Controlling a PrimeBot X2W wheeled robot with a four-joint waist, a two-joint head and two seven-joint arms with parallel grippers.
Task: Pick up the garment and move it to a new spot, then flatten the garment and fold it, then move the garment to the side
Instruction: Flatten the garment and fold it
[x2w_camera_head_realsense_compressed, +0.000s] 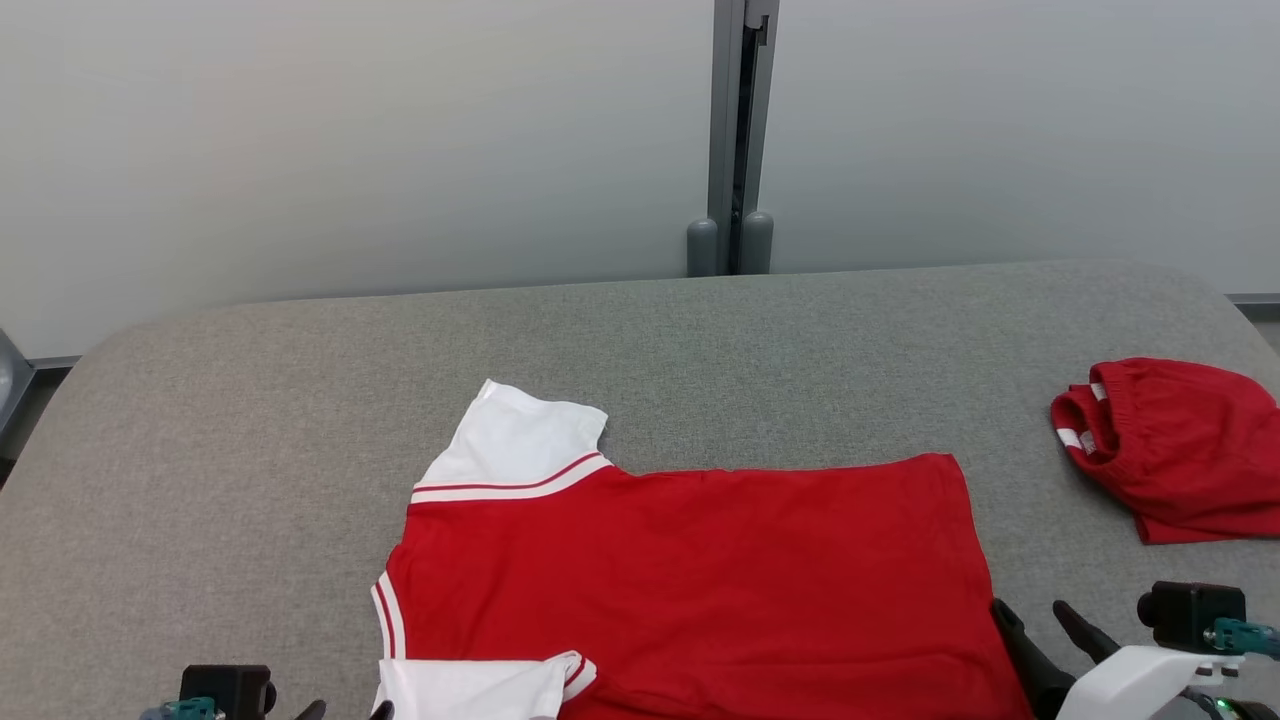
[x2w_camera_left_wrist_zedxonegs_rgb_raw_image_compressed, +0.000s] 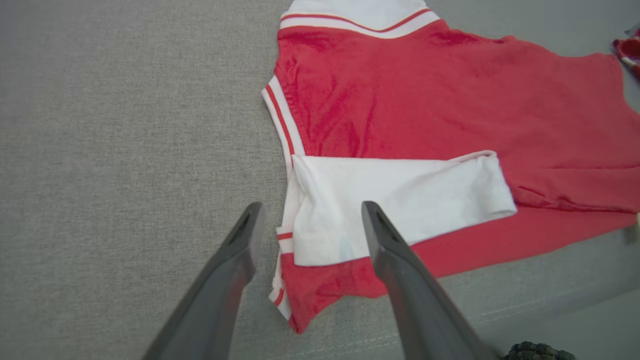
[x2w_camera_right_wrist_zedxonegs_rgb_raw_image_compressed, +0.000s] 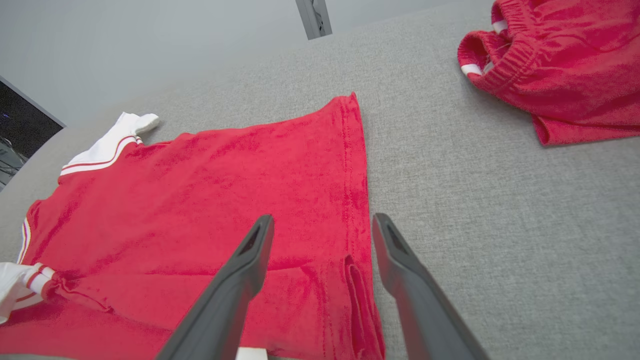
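Left gripper: I see its two dark fingers spread wide with nothing between them. It hangs at the near edge of the surface, over the garment's near left corner. I cannot tell if the tips touch the cloth.
Near sleeve: white and folded inward, so it lies flat across the red body. The left gripper's right finger crosses in front of its lower edge.
Collar trim: a white band with a thin red stripe runs along the garment's left side.
Far sleeve: white and spread out flat toward the far edge. A red stripe and a white band mark where it joins the body.
Garment: a red shirt lying flat on the near middle of the surface. Its hem faces the right edge.
Surface: grey woven cloth with rounded far corners.
Post: a grey upright behind the far edge, against a pale wall.
Right gripper: its fingers are parted and hold nothing. It sits at the hem's near corner, with the left finger over red cloth and the right finger over the bare surface.
Red shorts: bunched at the right edge, well apart from the garment. The elastic waistband with white trim faces left.
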